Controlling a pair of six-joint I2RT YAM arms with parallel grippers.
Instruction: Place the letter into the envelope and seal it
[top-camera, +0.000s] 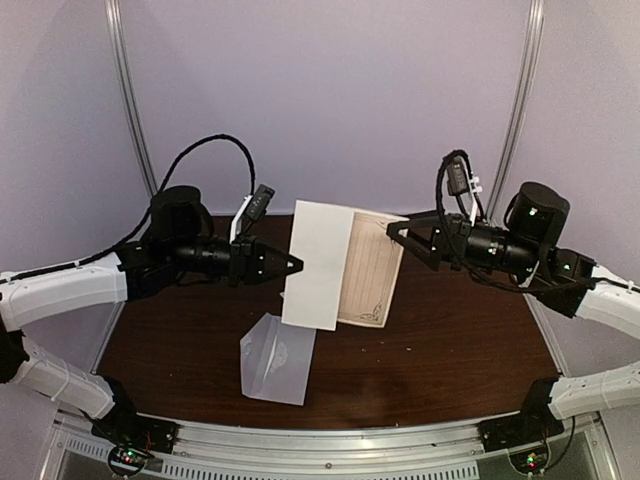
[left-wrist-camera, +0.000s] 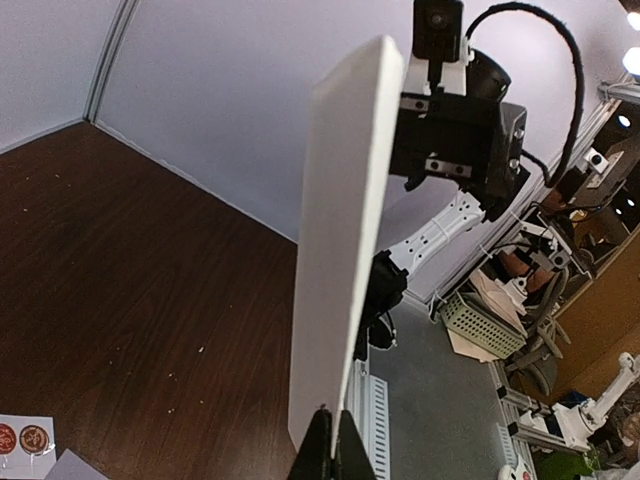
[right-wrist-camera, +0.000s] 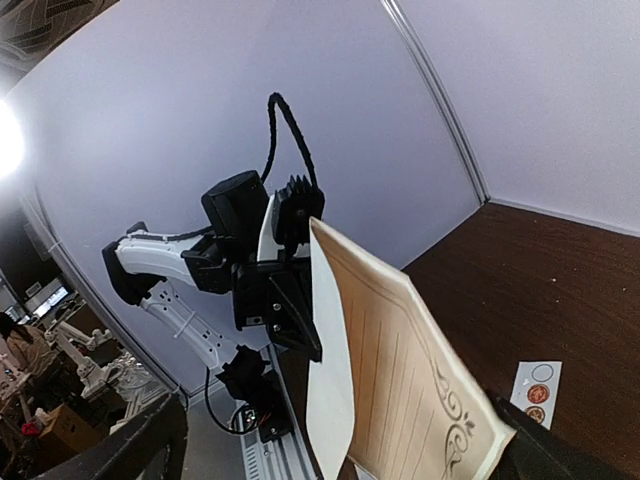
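The letter (top-camera: 335, 265) is not yet in the envelope. It hangs in the air above the middle of the desk (top-camera: 450, 340) as a half-folded sheet, one white face and one cream, lined face with a scroll ornament in its corner. The two leaves stand apart at an angle, so the fold looks unfinished.

The left pincer (top-camera: 296, 265) is pressed together on the white leaf's outer edge. The left wrist view shows its dark fingertips (left-wrist-camera: 322, 452) nipping the bottom of the sheet, which rises edge-on above them. The right pincer (top-camera: 398, 235) stands spread wide at the opposite side, holding nothing. In its own view the cream leaf's corner sits within the gap, close to one finger, and I cannot tell whether paper and finger touch.

The envelope (top-camera: 275, 358) lies flat on the desk below and a little to the left of the letter, nearer the arm bases and well apart from both pincers. It is untouched, and whether its flap is open I cannot say for certain.

A small white strip with round stickers (right-wrist-camera: 538, 392) rests on the desk as well.

By my judgement the task is in its early part — the fold has to be closed, the letter slid in, and the flap sealed.
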